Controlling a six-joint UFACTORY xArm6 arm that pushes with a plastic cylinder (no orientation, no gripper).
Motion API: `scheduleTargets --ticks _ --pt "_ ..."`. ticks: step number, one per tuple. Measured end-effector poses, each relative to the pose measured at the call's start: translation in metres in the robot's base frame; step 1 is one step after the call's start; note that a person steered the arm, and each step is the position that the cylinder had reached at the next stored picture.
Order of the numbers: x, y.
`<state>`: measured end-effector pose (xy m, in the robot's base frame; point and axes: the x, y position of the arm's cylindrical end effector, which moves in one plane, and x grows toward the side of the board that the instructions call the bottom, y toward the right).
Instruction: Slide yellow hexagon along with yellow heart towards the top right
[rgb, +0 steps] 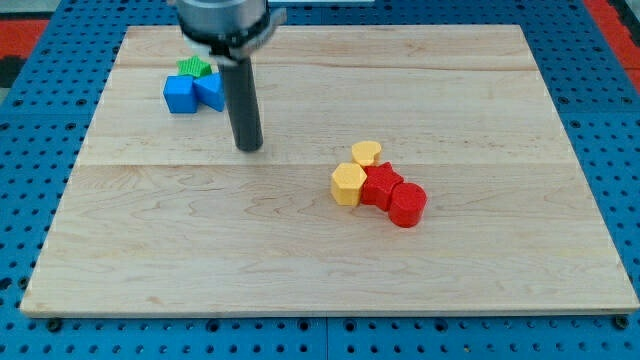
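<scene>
No claw here: my tip (248, 148) held nothing, well to the view's left of the yellow hexagon (348, 185) and yellow heart (367, 153). Both sat mid-board, touching red blocks (395, 194). I judged the push not yet begun.

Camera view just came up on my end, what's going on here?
My tip rests on the board, touching no block. The yellow hexagon and yellow heart sit together near the middle, off to the tip's right, packed against two red blocks. A green block and two blue blocks cluster at the view's top left. The push toward the top right hasn't started.
</scene>
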<state>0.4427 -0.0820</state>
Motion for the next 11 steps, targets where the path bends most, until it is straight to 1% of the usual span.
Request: scheduleTargets --ticks 1,2,3,4,5,7,8,10,11 --pt "0.052 0.013" --pt "0.056 0.011" --pt "0.062 0.072" --pt "0.050 0.100" --pt "0.022 0.110" --pt "-0.021 0.154" --pt "-0.047 0.159" --pt "-0.088 0.195" --pt "-0.114 0.165"
